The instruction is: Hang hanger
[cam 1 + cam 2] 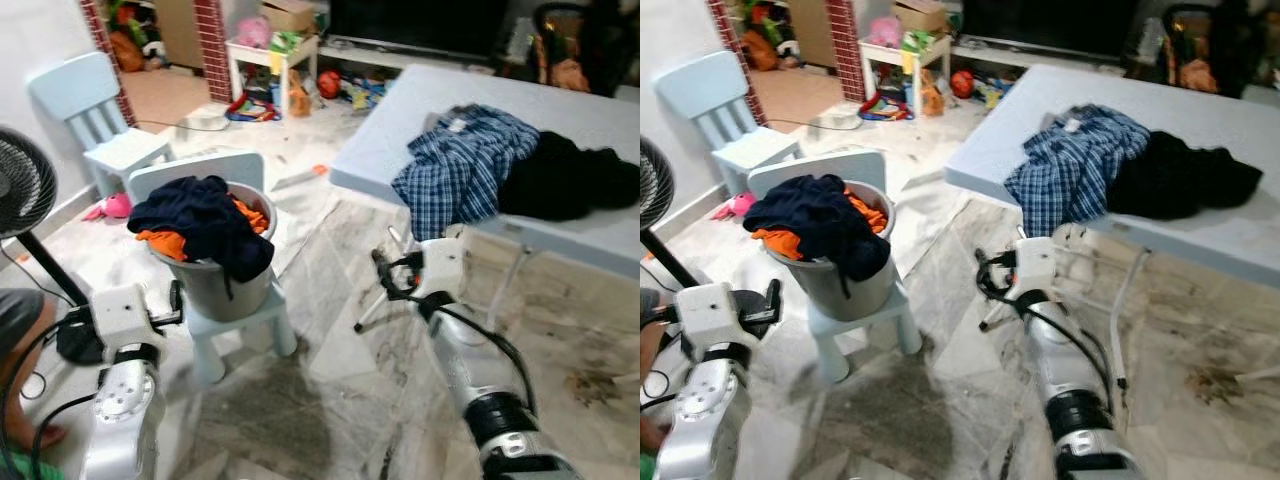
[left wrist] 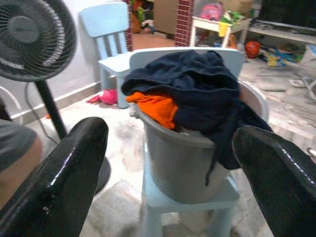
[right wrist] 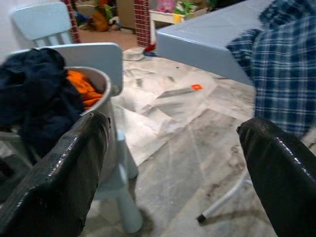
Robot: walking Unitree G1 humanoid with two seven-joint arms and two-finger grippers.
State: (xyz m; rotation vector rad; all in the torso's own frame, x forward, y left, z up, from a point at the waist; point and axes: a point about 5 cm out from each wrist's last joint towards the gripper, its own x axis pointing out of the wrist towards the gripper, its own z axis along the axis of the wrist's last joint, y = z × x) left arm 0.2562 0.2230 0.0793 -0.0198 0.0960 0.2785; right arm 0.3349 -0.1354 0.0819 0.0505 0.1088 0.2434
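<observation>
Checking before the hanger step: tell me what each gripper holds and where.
Nothing. The left gripper and right gripper are both open and empty.

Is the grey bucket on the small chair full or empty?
Full. The grey bucket holds a dark blue garment and orange cloth, heaped above and draping over its rim.

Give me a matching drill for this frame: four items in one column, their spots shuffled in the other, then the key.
Items
1. blue plaid shirt
2. grey plastic bucket
3. dark navy garment
4. black standing fan

Places
A. on the small light-blue chair
B. draped over the bucket's rim
C. on the floor at the robot's far left
D. on the light-blue folding table, hanging over its edge

Pairs: 1-D, 2-A, 3-B, 4-C
</observation>
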